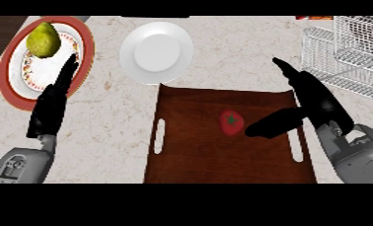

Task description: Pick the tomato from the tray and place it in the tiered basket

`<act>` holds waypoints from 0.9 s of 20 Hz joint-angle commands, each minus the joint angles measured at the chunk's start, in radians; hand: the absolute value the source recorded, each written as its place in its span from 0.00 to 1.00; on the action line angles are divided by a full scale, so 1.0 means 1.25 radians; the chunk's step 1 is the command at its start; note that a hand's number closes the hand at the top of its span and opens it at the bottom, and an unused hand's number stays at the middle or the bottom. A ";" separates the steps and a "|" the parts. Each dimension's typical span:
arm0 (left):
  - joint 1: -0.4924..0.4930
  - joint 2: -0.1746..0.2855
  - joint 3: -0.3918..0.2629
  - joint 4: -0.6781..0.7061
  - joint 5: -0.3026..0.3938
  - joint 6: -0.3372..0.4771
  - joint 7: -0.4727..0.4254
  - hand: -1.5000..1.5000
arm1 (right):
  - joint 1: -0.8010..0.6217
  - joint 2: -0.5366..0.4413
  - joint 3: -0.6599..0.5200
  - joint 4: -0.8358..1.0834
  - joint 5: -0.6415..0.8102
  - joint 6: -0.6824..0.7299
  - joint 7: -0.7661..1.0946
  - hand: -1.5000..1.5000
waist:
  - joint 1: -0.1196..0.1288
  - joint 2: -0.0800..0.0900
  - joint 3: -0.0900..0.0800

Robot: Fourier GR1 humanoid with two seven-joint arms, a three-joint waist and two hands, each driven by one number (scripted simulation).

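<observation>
Tray: dark brown wooden tray [211, 163], lying flat.
Tomato: red round tomato [232, 123], green calyx up, at the tray's centre.
Basket: white wire tiered basket [339, 55], far right.

Our right hand [320, 104], fingers straight, hangs just beside the tomato [232, 122] on the tray [197, 161]. Our left hand [51, 106] rests near the pear [44, 40].

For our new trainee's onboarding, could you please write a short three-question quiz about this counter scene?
1. True or false: the tomato lies on the brown tray.
2. Which fruit sits on the red-rimmed plate? A) pear B) apple C) banana
3. Fill in: the wire tiered basket stands on the robot's ____ side.
Key: 1 true; 2 A; 3 right.
</observation>
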 commanded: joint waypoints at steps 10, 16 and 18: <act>0.055 -0.013 0.013 -0.026 -0.017 -0.009 -0.021 0.50 | -0.071 0.101 0.074 0.091 0.041 0.042 0.209 0.00 | -0.009 -0.003 0.001; 0.012 -0.017 0.033 -0.006 -0.026 -0.009 0.010 0.50 | -0.052 0.121 0.128 0.106 0.105 0.066 0.189 0.00 | -0.015 -0.003 0.001; 0.021 -0.001 0.044 -0.022 -0.011 -0.031 0.011 0.50 | -0.058 0.136 0.166 0.072 0.147 0.054 0.240 0.00 | -0.016 -0.005 0.001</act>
